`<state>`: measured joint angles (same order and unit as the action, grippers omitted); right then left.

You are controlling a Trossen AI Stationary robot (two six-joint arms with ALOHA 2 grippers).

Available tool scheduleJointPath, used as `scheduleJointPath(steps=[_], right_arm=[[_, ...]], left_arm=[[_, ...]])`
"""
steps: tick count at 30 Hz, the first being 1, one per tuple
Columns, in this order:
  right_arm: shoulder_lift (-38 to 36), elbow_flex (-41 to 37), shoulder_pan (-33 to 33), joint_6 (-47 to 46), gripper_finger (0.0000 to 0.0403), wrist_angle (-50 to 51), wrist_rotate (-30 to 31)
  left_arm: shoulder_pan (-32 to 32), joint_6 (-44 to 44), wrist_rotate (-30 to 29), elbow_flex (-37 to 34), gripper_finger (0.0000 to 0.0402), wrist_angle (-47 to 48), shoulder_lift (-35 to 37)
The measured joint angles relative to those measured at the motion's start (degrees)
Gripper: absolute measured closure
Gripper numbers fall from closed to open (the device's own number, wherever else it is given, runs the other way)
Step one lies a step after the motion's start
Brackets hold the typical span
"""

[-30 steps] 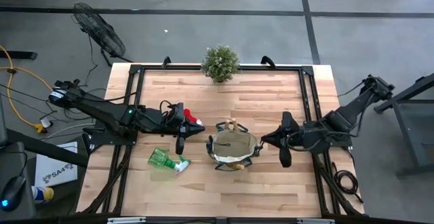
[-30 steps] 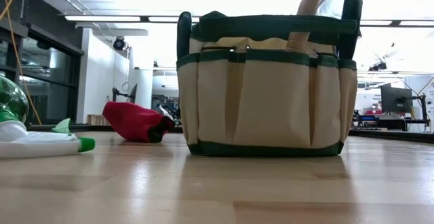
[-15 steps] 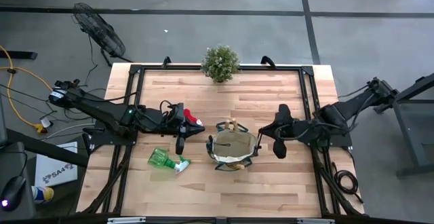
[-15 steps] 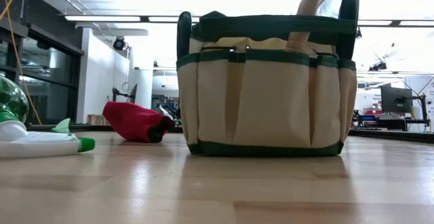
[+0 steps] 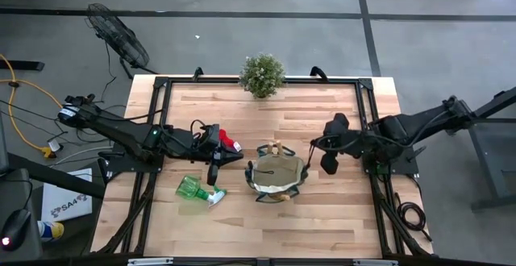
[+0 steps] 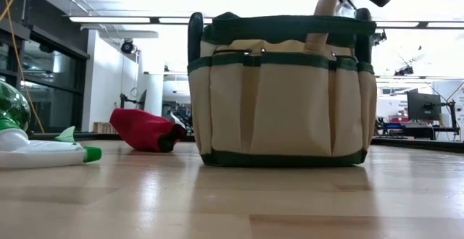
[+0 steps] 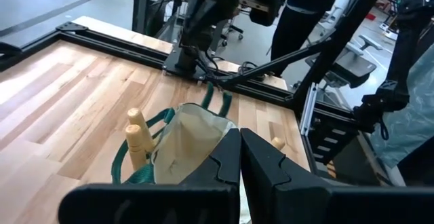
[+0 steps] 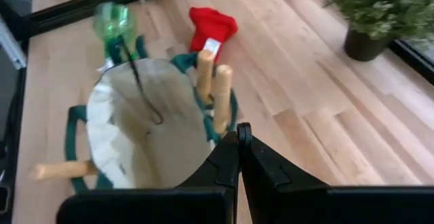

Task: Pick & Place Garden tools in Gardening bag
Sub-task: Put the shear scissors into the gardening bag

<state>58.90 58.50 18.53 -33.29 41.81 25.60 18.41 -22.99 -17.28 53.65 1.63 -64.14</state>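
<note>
High view: gardening bag [image 5: 278, 177] stands mid-table, mouth up, two wooden handles [image 8: 213, 88] poking out at its rim, a third wooden handle [image 8: 60, 170] on the opposite side. Left gripper [image 5: 216, 169] hangs just beside the bag's left side, fingers pressed together, empty. Right gripper [image 5: 329, 166] sits off the bag's right side, also closed on nothing. Red glove [image 5: 228, 141] lies near the left gripper; green spray bottle [image 5: 200, 191] lies on its side front-left of the bag. Potted plant [image 5: 261, 75] at the far edge. Bag interior looks mostly empty, hard to tell.
</note>
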Motion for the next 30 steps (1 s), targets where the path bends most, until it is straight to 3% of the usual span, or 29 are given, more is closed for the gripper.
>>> scheduleJointPath(steps=[12, 26, 30], right_arm=[[0.0, 0.0, -0.1, -3.9, 0.0398, 0.2, -7.4], [0.0, 0.0, -1.6, -10.6, 0.0398, 2.9, -6.8], [0.0, 0.0, -1.6, -12.7, 0.0398, 2.3, -7.4]], left_arm=[[0.0, 0.0, 1.9, 0.0, 0.0399, 1.9, 0.0], [0.0, 0.6, 1.9, 0.0, 0.0399, 6.2, 0.0], [0.0, 0.6, 4.4, 0.0, 0.0399, 7.5, 0.0]])
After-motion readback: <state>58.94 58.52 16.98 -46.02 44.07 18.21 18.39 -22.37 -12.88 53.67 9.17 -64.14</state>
